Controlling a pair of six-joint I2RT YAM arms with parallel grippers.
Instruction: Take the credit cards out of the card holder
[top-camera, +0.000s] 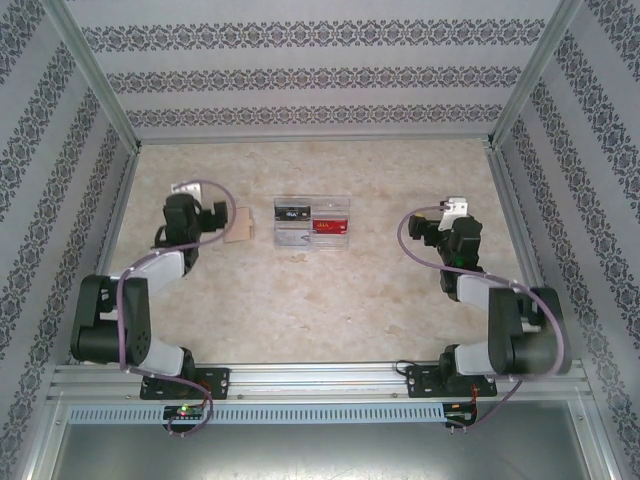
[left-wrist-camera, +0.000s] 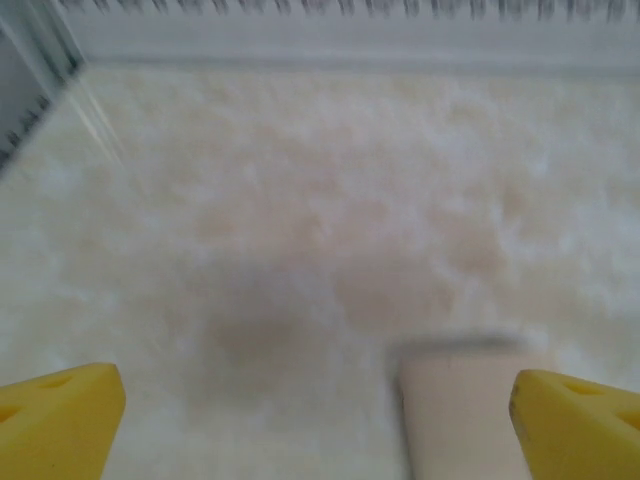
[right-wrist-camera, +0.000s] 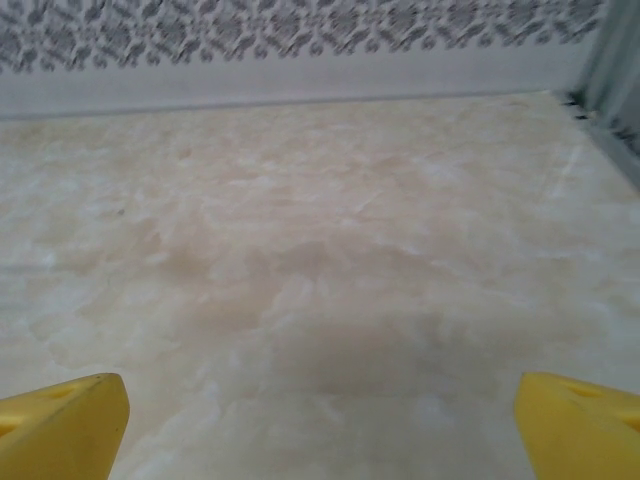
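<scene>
The clear card holder (top-camera: 312, 238) lies flat at the middle of the table. Through its walls I see a black credit card (top-camera: 294, 211) on the left and a red one (top-camera: 331, 227) on the right. A tan credit card (top-camera: 239, 224) lies loose on the table to the left of the holder. It is just inside the right yellow finger (left-wrist-camera: 580, 425) of my left gripper (top-camera: 192, 202) (left-wrist-camera: 318, 420), which is open and raised over the table. My right gripper (top-camera: 450, 216) (right-wrist-camera: 320, 420) is open over bare table right of the holder, holding nothing.
The marble-patterned tabletop (top-camera: 320, 300) is boxed in by patterned walls with metal posts at the corners (top-camera: 125, 140) (top-camera: 495, 140). Both arm bases sit on the rail (top-camera: 320, 378) at the near edge. Purple cables loop by each wrist.
</scene>
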